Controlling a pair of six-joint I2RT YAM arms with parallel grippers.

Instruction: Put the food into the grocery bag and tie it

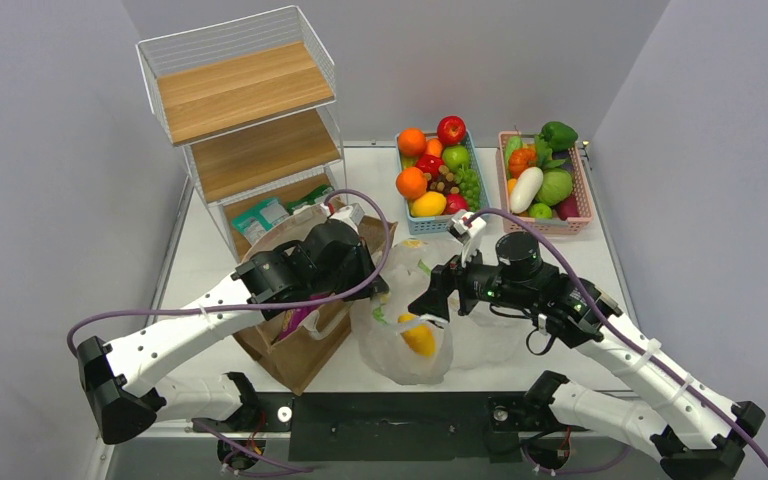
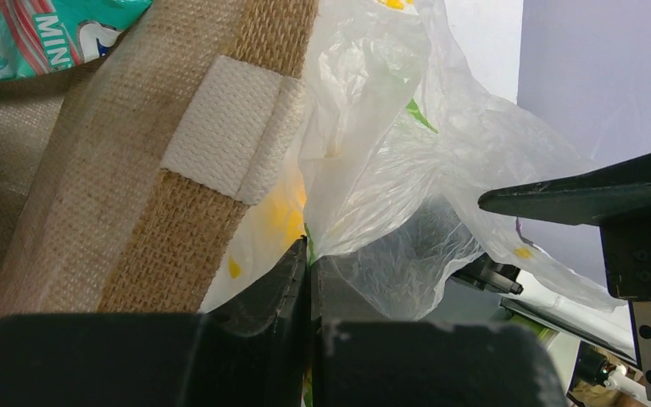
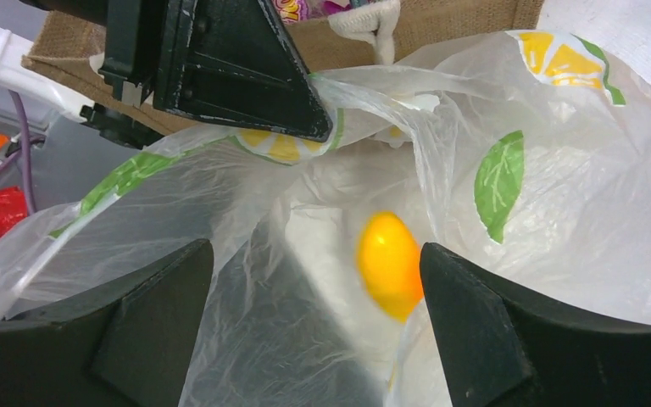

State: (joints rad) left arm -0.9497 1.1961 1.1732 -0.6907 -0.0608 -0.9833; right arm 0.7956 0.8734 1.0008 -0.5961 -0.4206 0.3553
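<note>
One fruit (image 3: 388,263), yellow, is inside the bag (image 1: 390,345). It lies low in the bag and shows through the film. The bag sits on the table (image 1: 600,270) near the front edge, at about 6 o'clock from the blue basket (image 1: 482,190), with a jute bag (image 1: 295,350) touching it at its 9 o'clock.

Left gripper (image 2: 308,252): jaws closed tight on a fold of the bag's rim on the side by the jute bag. Film bunches out above the tips.

Right gripper (image 3: 315,250): jaws spread wide and holding nothing. It hangs over the bag mouth with the fruit showing between the fingers but well below them.

My read is that this is the loading step, early on, with tying not started. A teal packet (image 2: 42,34) lies on the jute side, at 10 o'clock in the left wrist view, and more round fruit sits in the blue basket.

To do it well:
- The left pinch should hold and lift the rim up and toward 9 o'clock, so the mouth gapes rather than folds over.
- The right arm should come in over the 3 o'clock side of the mouth, clear of the left fingers, and let go low inside.
- The film is thin and slack, so a fingertip can catch a fold and drag the bag. Go straight down and straight up.
- Leave loose rim free on both sides for the knot.
</note>
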